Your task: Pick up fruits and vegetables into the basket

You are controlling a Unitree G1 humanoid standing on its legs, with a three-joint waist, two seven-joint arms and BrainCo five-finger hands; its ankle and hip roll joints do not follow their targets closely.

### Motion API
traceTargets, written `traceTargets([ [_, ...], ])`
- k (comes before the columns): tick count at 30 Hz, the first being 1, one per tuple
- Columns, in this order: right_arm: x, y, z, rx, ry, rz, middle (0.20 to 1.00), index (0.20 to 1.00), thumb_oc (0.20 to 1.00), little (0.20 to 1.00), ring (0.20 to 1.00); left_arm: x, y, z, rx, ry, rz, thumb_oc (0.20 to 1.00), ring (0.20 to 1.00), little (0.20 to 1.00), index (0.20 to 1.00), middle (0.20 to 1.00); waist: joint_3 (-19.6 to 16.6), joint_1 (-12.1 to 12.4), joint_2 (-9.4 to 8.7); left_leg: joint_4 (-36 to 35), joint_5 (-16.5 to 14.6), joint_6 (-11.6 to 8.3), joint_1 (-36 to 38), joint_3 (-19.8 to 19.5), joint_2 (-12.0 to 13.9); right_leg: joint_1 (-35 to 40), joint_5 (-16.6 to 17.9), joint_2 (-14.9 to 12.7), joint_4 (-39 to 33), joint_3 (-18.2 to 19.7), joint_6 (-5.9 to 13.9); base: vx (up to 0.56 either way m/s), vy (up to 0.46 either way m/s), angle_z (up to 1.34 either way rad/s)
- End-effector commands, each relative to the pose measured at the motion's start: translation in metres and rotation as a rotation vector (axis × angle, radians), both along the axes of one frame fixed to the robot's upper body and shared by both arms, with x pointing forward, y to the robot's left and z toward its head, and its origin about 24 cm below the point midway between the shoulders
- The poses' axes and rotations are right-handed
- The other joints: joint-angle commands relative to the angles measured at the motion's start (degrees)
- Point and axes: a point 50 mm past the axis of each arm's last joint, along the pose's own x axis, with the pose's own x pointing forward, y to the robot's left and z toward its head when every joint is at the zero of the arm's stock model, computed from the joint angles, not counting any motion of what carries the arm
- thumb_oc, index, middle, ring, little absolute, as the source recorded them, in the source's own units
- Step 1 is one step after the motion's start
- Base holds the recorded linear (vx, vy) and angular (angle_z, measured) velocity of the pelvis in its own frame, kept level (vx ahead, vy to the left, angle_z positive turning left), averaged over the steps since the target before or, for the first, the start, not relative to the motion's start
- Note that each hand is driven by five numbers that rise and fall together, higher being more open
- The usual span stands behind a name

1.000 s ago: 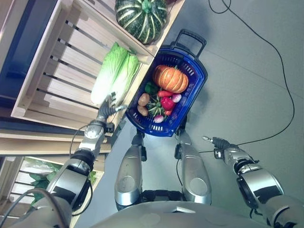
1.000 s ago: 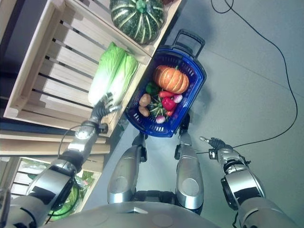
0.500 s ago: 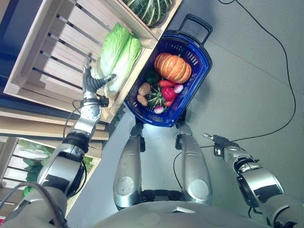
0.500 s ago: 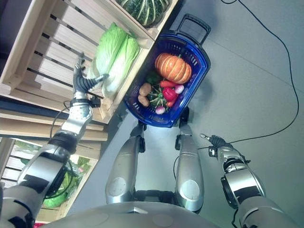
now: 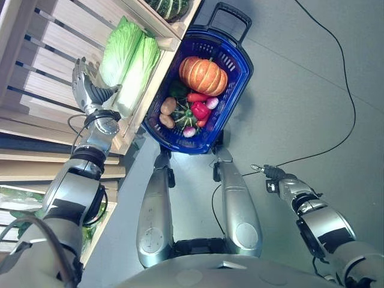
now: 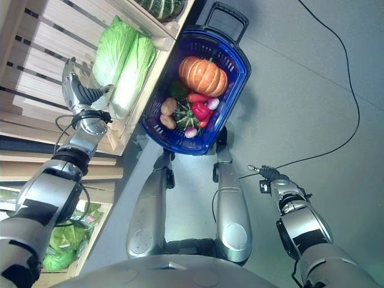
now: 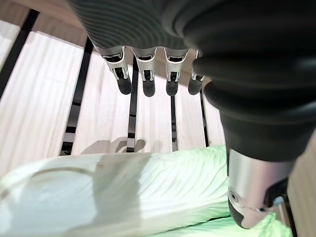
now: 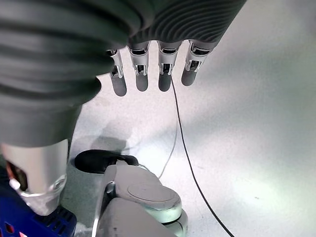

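Note:
A blue basket [image 5: 239,84] stands on the floor by the wooden crate shelf [image 5: 54,48]. It holds an orange pumpkin [image 5: 203,75], potatoes [image 5: 167,106], a red pepper [image 5: 200,110] and other small vegetables. Two pale green napa cabbages [image 5: 129,57] lie in the crate. My left hand [image 5: 87,90] is open inside the crate, beside the stem end of the cabbages. In the left wrist view its fingers [image 7: 146,74] are straight over the slats, with a cabbage [image 7: 123,192] under the palm and the thumb [image 7: 252,187] next to it. My right hand [image 5: 273,174] hangs open over the floor.
A dark green striped squash [image 5: 168,7] sits in the neighbouring crate compartment beyond the cabbages. Bagged leafy greens [image 6: 60,246] lie on a lower shelf. The basket's black handle [image 5: 229,15] sticks up at its far end.
My left hand has moved from the crate's front edge into the crate, alongside the cabbages. The camera has shifted. The right hand has stayed where it was.

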Motion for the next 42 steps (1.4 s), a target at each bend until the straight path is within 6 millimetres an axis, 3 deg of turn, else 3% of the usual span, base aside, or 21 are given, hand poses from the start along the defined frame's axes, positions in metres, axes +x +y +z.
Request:
traceTargets([
  [1, -0.014, -0.007, -0.009, -0.012, 0.052, -0.008, 1.000, 1.000, 1.000, 1.000, 1.000, -0.004, 0.029, 0.013, 0.053, 0.041, 0.096, 1.000, 1.000, 1.000, 1.000, 1.000, -1.9, -0.1, -0.82, 8.2, -6.6, 0.80, -4.5, -0.3, -2.2, -1.6, -7.5, 2.7, 8.4, -0.6, -0.34, 0.00, 0.000, 0.00],
  [14, -0.002, -0.011, 0.003, -0.030, 0.033, 0.009, 1.000, 1.000, 1.000, 1.000, 1.000, -0.007, 0.041, -0.011, -0.060, 0.258, 0.136, 1.000, 1.000, 1.000, 1.000, 1.000, -1.9, -1.1, -0.94, 9.3, -6.5, 0.41, -6.9, 0.0, -2.1, -4.0, -8.1, 3.2, 9.7, -0.4, -0.50, 0.00, 0.006, -0.01],
  [40, 0.011, -0.012, 0.015, -0.035, 0.010, 0.019, 1.000, 1.000, 1.000, 1.000, 1.000, -0.010, 0.049, -0.019, -0.179, 0.372, 0.168, 1.000, 1.000, 1.000, 1.000, 1.000, -1.9, -1.6, -1.82, 9.7, -5.8, -0.01, -10.0, 0.2, -1.8, -7.0, -7.8, 3.9, 10.1, -0.4, -0.51, 0.00, 0.002, -0.01],
  [41, 0.011, -0.012, 0.015, -0.034, 0.009, 0.019, 1.000, 1.000, 1.000, 1.000, 1.000, -0.010, 0.049, -0.019, -0.178, 0.374, 0.167, 0.849, 0.849, 0.849, 0.849, 0.849, -1.9, -1.6, -1.85, 9.8, -5.8, 0.00, -10.1, 0.1, -1.8, -7.1, -7.8, 3.9, 10.1, -0.4, -0.52, 0.00, 0.000, 0.00],
  [42, 0.011, -0.012, 0.015, -0.033, 0.009, 0.019, 1.000, 1.000, 1.000, 1.000, 1.000, -0.010, 0.049, -0.020, -0.174, 0.377, 0.165, 0.849, 0.849, 0.849, 0.849, 0.849, -1.9, -1.6, -1.88, 9.9, -5.8, 0.01, -10.2, 0.1, -1.8, -7.3, -7.8, 3.9, 10.2, -0.4, -0.50, 0.00, 0.000, 0.00],
])
